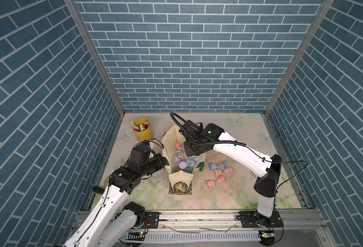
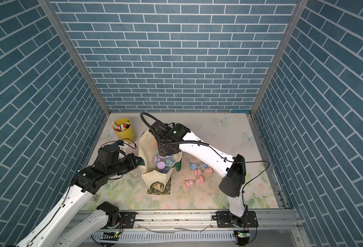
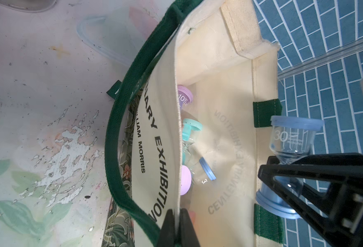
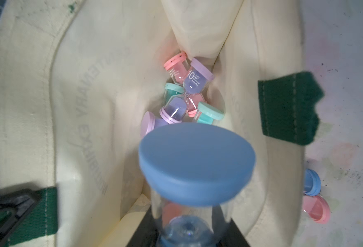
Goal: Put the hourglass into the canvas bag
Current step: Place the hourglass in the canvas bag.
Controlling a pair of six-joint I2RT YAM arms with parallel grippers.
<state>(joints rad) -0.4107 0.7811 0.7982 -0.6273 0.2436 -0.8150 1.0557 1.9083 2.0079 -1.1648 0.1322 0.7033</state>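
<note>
Okay, going left to right. The yellow pen cup [image 1: 142, 130] sits far left on the surface [image 1: 229, 196], well apart from the work and not involved.

The left pincer [image 3: 179, 216] is pressed together on one long wall of the canvas bag [image 1: 169, 141]. It pinches the cloth at the rim, just beside a green strap patch [image 1: 166, 162]. My read on why: it's a soft tote and that wall would sag inward, so this arm props the mouth open and stops the bag sliding.

The bag lies mouth up, with its patterned end panel [image 1: 180, 189] toward the robot base. At the bottom is a pile of hourglasses [image 4: 187, 94] in pink, purple and teal, lying every which way.

The right pincer [image 3: 283, 165] is clamped on the blue hourglass [image 3: 293, 136] at its narrow neck. That's a sensible grab point, since the bulbs block slip either way. The hourglass hangs over the bag mouth, close to the wall opposite the pinched one, with one cap pointing down into the bag. It is above the pile and not touching it, as far as I can tell.

Judgement: this is the drop step, and it is not released yet. The risks are glass landing on glass and the position being near the rim, so nudging inward and lower before letting go looks safer.

Right of the bag, a few loose hourglasses [image 1: 223, 171] lie on the surface near each other, one blue and the rest pink.
</note>
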